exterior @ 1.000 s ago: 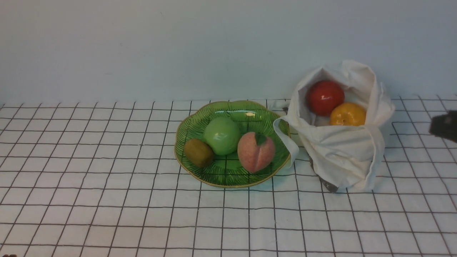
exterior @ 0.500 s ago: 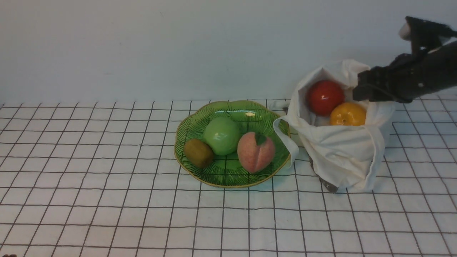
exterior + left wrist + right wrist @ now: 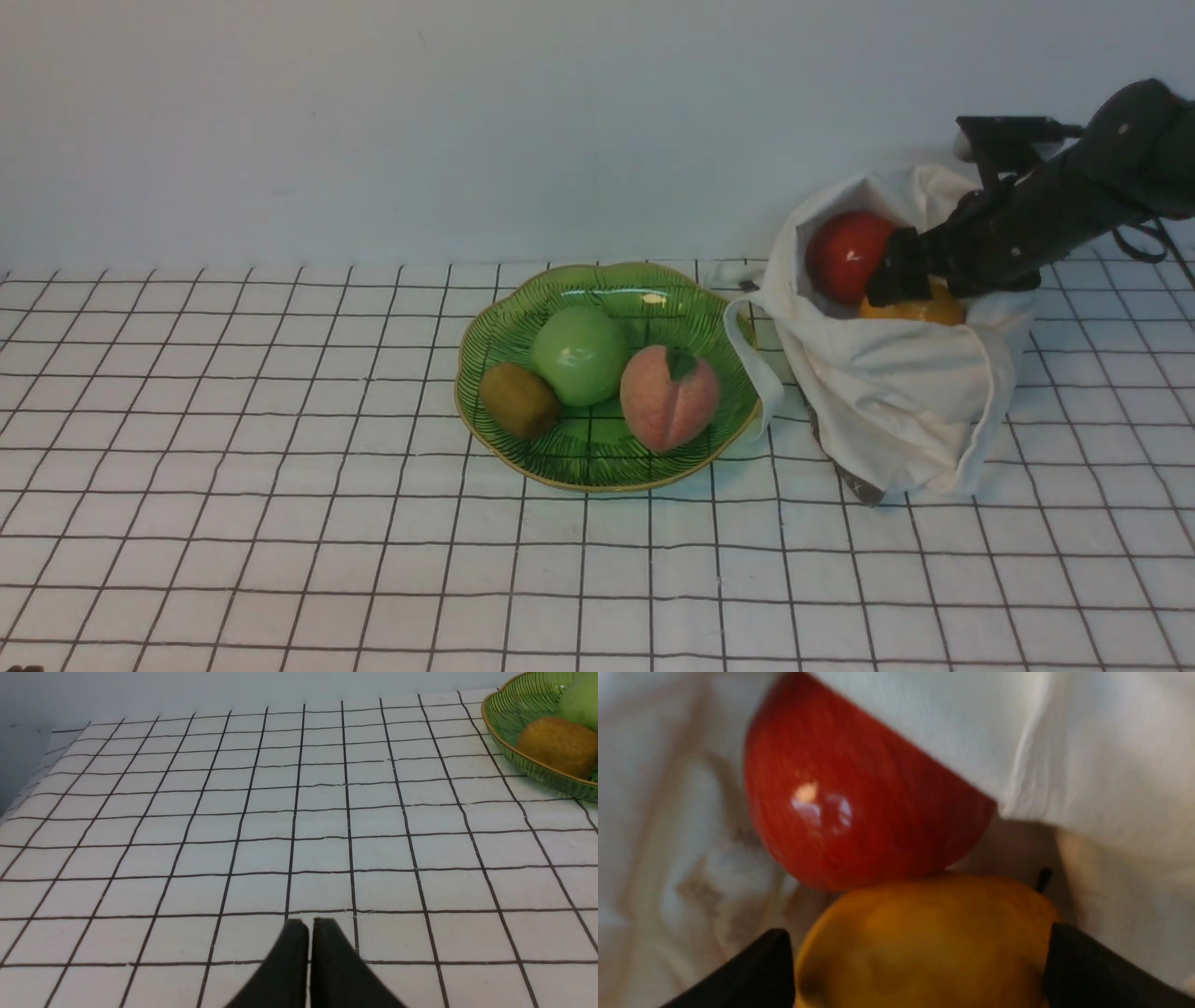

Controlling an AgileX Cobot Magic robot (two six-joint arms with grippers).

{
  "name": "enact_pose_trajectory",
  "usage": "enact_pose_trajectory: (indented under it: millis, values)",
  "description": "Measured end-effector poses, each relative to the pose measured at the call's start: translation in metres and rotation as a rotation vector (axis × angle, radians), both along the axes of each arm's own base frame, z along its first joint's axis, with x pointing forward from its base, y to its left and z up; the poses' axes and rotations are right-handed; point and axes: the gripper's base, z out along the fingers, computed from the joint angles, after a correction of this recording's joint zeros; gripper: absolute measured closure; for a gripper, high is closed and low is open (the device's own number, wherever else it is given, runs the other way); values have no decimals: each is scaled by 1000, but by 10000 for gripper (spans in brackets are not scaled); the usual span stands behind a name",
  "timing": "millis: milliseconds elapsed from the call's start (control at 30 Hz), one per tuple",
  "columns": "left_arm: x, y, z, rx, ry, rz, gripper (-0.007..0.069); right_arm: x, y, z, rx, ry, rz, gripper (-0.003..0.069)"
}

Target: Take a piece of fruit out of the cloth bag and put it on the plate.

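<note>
The piece of fruit (image 3: 920, 311), round and orange-yellow, lies in the mouth of the off-white cloth bag (image 3: 896, 401) at the right, touching a red apple (image 3: 845, 252). My right gripper (image 3: 885, 285) reaches into the bag from the right, over the fruit. In the right wrist view that gripper (image 3: 919, 931) is open wide, one black finger on each side of the fruit (image 3: 924, 952); whether the fingers touch it I cannot tell. The green plate (image 3: 644, 299) stands left of the bag. My left gripper (image 3: 310, 921) is shut and empty above bare cloth.
On the plate lie a green apple (image 3: 579, 355), a pink peach (image 3: 667, 397) and a brown kiwi (image 3: 518, 399). A bag handle (image 3: 752, 364) loops over the plate's right rim. A white checked cloth (image 3: 280, 523) covers the table; a wall stands behind.
My right arm has come in from the right edge, risen over the bag and dropped into its mouth. Its jaws have opened around the orange fruit. The bag's rim has shifted slightly.
</note>
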Motion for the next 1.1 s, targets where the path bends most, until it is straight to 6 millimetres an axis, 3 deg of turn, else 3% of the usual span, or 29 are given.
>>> enact_pose_trajectory:
  millis: [300, 567, 800, 967, 1100]
  values:
    - [0, 0, 0, 0, 0, 0, 632, 1, 1, -4, -21, 11, 9, -28]
    - [0, 0, 0, 0, 0, 0, 632, 2, -1, -5, -71, 13, 24, 55]
    - [0, 0, 0, 0, 0, 0, 632, 1, -6, -1, -124, 18, 18, 55]
    - [0, 0, 0, 0, 0, 0, 632, -7, -7, 13, -144, 26, 35, 57]
    - [0, 0, 0, 0, 0, 0, 632, -13, -5, 43, -125, -30, 26, 59]
